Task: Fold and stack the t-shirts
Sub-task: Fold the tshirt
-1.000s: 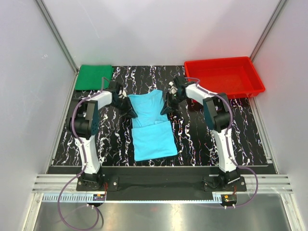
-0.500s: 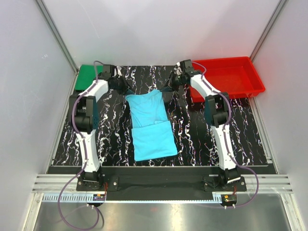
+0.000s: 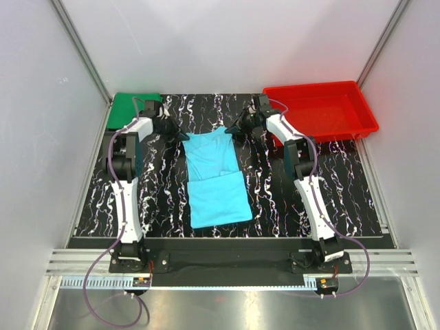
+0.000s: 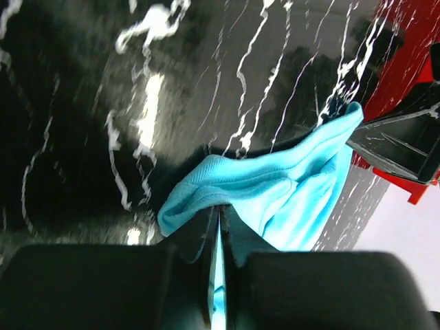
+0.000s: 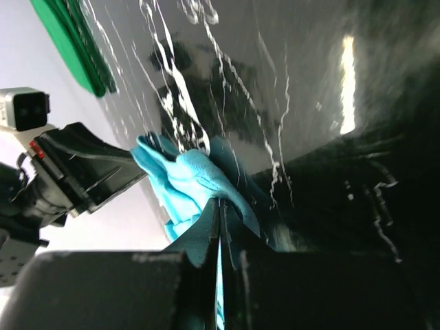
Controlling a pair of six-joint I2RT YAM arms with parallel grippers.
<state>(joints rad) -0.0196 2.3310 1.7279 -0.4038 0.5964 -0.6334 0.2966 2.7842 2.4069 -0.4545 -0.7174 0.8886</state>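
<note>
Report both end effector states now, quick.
Left end effector: closed, holding the blue shirt.
Right end effector: closed, holding the blue shirt too.

The overhead view is bright, even and sharp, with only faint soft shadows on the black marbled mat around the cyan-blue t-shirt. Both wrist views are dimmer. In the left one, a white streak of glare lies on the mat above and left of the t-shirt, where the veins are smeared. Below the t-shirt, the left gripper is a dark, unfocused mass. In the right one, glare sits upper right of the t-shirt, and the right gripper is equally dark and blurred.
</note>
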